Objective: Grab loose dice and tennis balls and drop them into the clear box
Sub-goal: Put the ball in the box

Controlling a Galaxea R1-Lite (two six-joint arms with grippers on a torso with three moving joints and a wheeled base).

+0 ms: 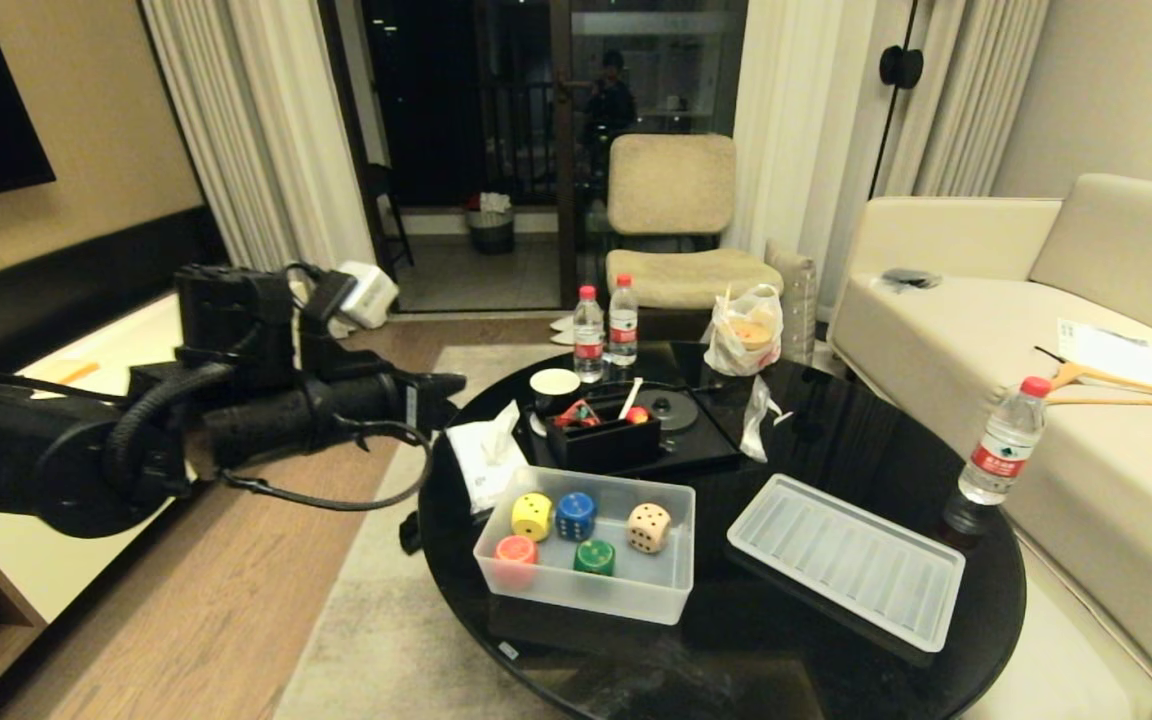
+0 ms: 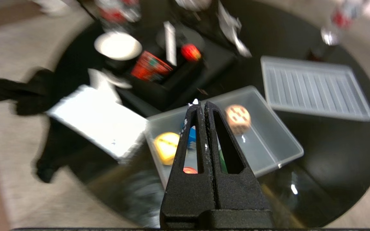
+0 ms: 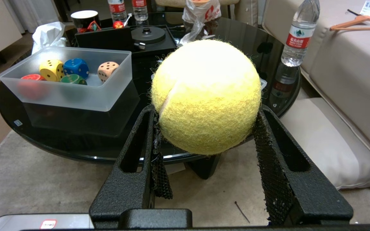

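In a living room at night, we see a round black glass coffee table [image 1: 836, 420] bearing the clear box [image 1: 586, 580] near its front-left edge, open at the top. Five dice lie inside it: the yellow die [image 1: 532, 516] and the blue die [image 1: 575, 515] side by side toward the back wall, the beige die [image 1: 648, 527] to their right, the red-orange die [image 1: 515, 550] in the front-left corner and the green die [image 1: 594, 557] just beside it. The box's ribbed lid [image 1: 846, 560] lies flat on the table to the right of the box, apart from it, toward the front-right edge.

The left gripper [image 2: 201, 107] is off the table's left edge, level, its fingers pressed together with nothing between them; through its wrist camera we look down past the tips into the box. The left arm [image 1: 136, 430] reaches in from the left of the head view, over the wooden floor.

The right gripper [image 3: 206, 128] is low in front of the table's near edge, outside the head view, pinching a tennis ball [image 3: 206, 96] between its padded fingers [image 3: 267, 150]. The ball is well short of the box, which sits on the table beyond it.

Behind the box stands a black organiser tray [image 1: 604, 440], with a white tissue pack [image 1: 484, 455] at the table's left edge. Two water bottles [image 1: 604, 330] stand at the back edge beside a plastic bag [image 1: 744, 330], and a third bottle [image 1: 1001, 445] stands at the right edge, near the cream sofa [image 1: 1086, 380].
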